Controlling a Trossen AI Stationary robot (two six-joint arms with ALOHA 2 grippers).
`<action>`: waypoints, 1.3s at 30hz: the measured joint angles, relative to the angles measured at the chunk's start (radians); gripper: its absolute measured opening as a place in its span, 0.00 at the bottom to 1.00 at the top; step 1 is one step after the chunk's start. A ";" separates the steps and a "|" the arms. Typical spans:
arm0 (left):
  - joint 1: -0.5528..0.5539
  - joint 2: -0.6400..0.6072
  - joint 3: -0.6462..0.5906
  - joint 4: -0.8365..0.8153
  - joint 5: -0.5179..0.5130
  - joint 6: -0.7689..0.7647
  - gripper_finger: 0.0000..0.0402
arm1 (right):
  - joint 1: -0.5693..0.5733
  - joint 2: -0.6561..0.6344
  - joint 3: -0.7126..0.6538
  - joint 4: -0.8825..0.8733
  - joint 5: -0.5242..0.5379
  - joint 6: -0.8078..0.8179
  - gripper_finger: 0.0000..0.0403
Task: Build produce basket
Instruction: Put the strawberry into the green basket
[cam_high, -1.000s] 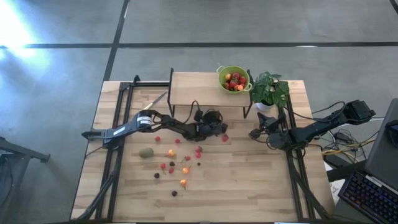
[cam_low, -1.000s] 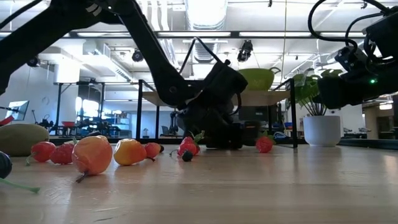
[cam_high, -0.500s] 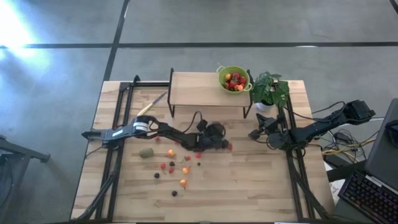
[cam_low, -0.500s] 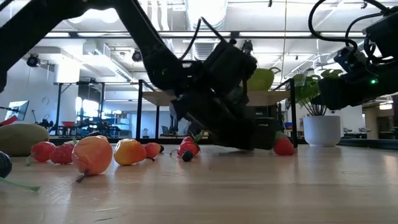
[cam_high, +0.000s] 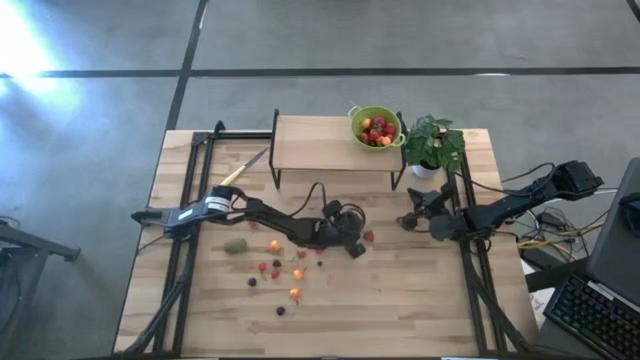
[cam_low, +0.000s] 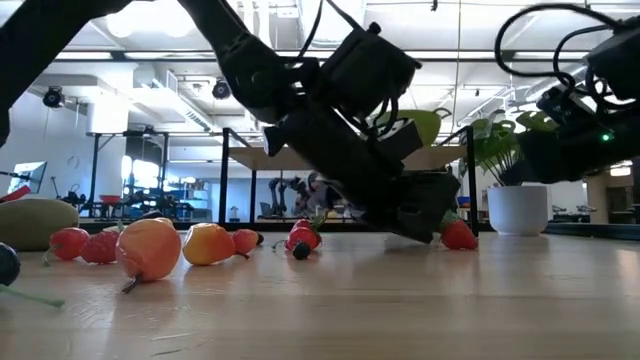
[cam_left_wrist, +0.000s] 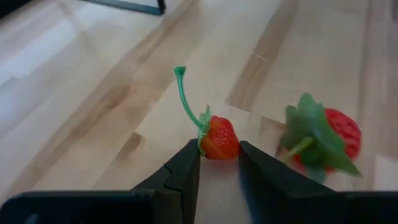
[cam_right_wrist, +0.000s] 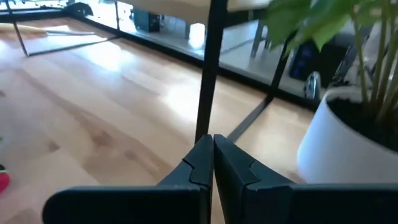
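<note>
Left wrist view: left tool (cam_left_wrist: 219, 158) grips a small red berry (cam_left_wrist: 219, 138) at frame centre, green stem pointing upward-left; since earlier it moved right across the surface (cam_high: 420, 290). Right tool (cam_right_wrist: 212, 152) closed.

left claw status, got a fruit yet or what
Left claw shut on a small red fruit, low over the table. Right claw shut, empty, near the potted plant. Green basket on the raised shelf; loose strawberry beside the grip.
</note>
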 joint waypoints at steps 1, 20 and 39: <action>0.000 -0.006 0.000 -0.012 0.006 0.015 0.27 | 0.000 0.001 0.000 -0.014 -0.007 0.029 0.02; 0.052 -0.275 0.003 -0.067 -0.015 0.264 0.27 | 0.000 0.003 0.000 -0.023 -0.035 0.075 0.02; 0.360 -0.353 0.108 0.110 0.105 0.493 0.27 | 0.000 0.003 0.000 -0.017 -0.036 0.078 0.02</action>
